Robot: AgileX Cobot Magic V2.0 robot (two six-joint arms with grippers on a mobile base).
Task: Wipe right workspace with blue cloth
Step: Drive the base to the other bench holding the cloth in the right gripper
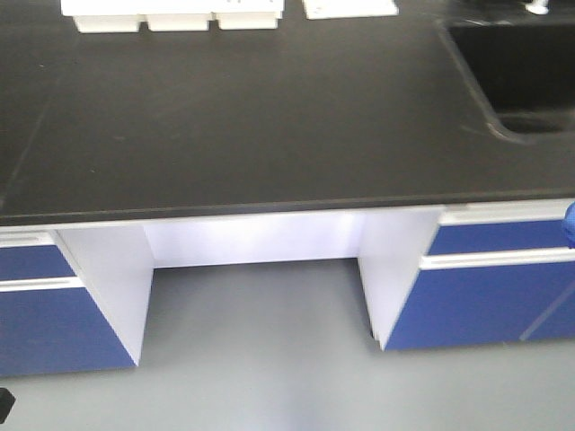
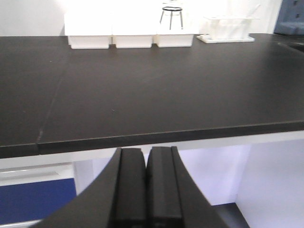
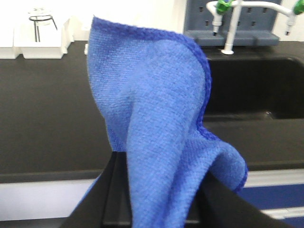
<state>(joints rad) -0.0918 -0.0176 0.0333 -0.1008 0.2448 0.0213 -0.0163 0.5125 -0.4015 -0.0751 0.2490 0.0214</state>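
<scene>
**Q:** Where's the blue cloth (image 3: 152, 118) vs. your right gripper (image 3: 161, 209)?

**A:** Right in it. In your right wrist cam the jaws sit at 6 o'clock, pinching a bunched part of the cloth. The rest fans up toward 12 and fills the mid frame. One fold spills over the jaw at 4 o'clock, its darker stitched edge showing. Cloth is off the black benchtop (image 3: 42, 118), which lies behind it.

**Q:** What's around it?

**A:** Sink (image 3: 256, 85) at 2 o'clock behind the cloth, white tap (image 3: 232, 28) w/ green knobs at 1, white bins (image 3: 33, 42) at 10–11 along the back of the bench.

**Q:** And your left gripper (image 2: 146, 190)?

**A:** At 6 o'clock in the left wrist cam, jaws pressed together w/ nothing between them. It sits just off the front edge of the benchtop, not touching. Bins at 11–12 and tube rack (image 2: 228, 28) at 1, both well apart from it.

**Q:** Front cam?

**A:** A blue sliver (image 1: 570, 224) at 3 o'clock on the frame edge, by the bench front. Too little shows, so you can't tell whether it's the cloth. Only a black tip of your left gripper is visible there, at the lower left edge.
</scene>
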